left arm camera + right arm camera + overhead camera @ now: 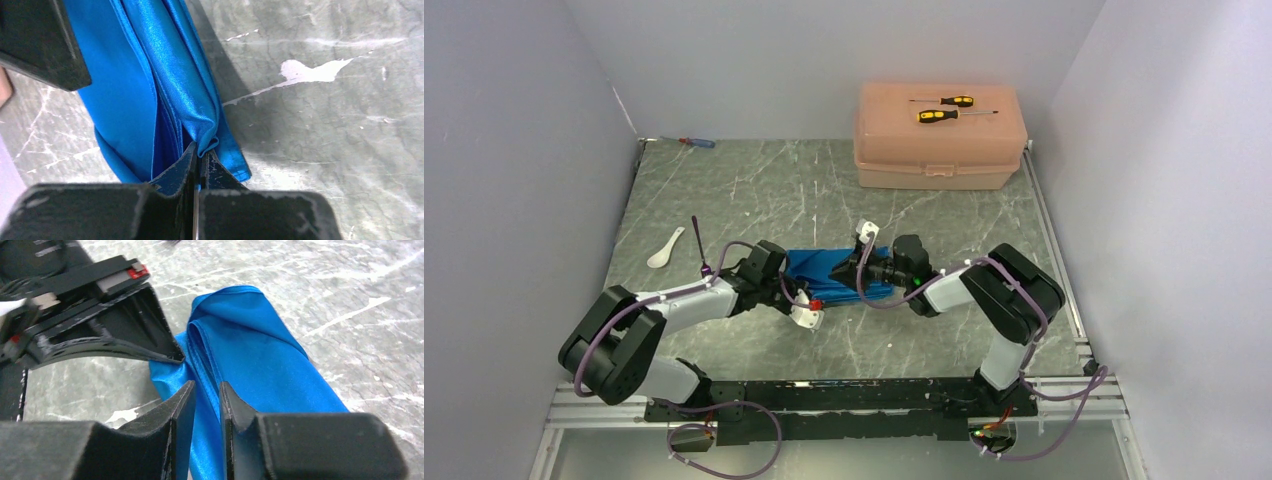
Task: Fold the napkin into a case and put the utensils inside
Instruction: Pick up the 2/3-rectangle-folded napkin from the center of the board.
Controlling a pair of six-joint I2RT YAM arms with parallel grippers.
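Napkin [819, 265], folded slim, nearer than the peach box [934, 170]: left claw [200, 156] pinches its fold, right claw [205, 395] slightly spread over it; fork [699, 245] and spoon [664, 250], left of that box, await insertion.

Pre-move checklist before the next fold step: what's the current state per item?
1. Grip of left gripper on bright blue satin napkin: ok, jaws shut on a fold edge.
2. Grip of right gripper on the napkin: cannot tell, jaws narrowly parted at the folded edge.
3. Napkin folded in layers: ok. Finished case: cannot tell.
4. Small white spoon and dark purple fork clear of the cloth: ok, both lie left of it.
5. Utensils inside the napkin: not ok, both outside.
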